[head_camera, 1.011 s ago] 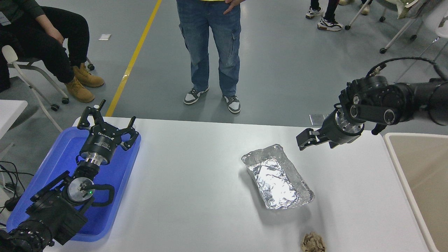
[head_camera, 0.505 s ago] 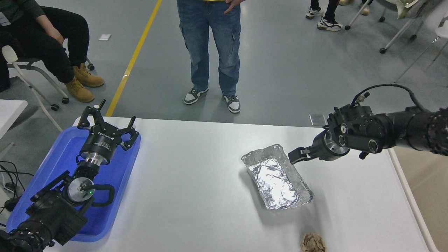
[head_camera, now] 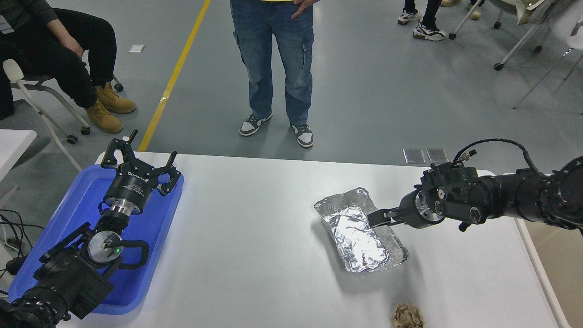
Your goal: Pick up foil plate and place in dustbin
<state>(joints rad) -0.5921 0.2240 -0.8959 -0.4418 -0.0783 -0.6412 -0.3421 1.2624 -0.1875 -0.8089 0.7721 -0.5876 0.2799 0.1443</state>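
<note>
The right arm is reaching in level from the surface's right edge, its tool (head_camera: pixel 379 217) at the plate's (head_camera: pixel 360 237) right rim, finger spread unclear; a paper ball (head_camera: pixel 407 315) is lying near the front edge.

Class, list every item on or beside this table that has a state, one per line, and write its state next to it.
Foil plate: upright on the table, empty, crinkled.
Right gripper: at the plate's right rim, whether open or shut unclear.
Left gripper: open, empty, parked over the blue tray.
Blue tray: flat on the table, nothing seen in it.
Paper ball: crumpled, lying at the near edge.
Dustbin: only a sliver visible at the right.
</note>
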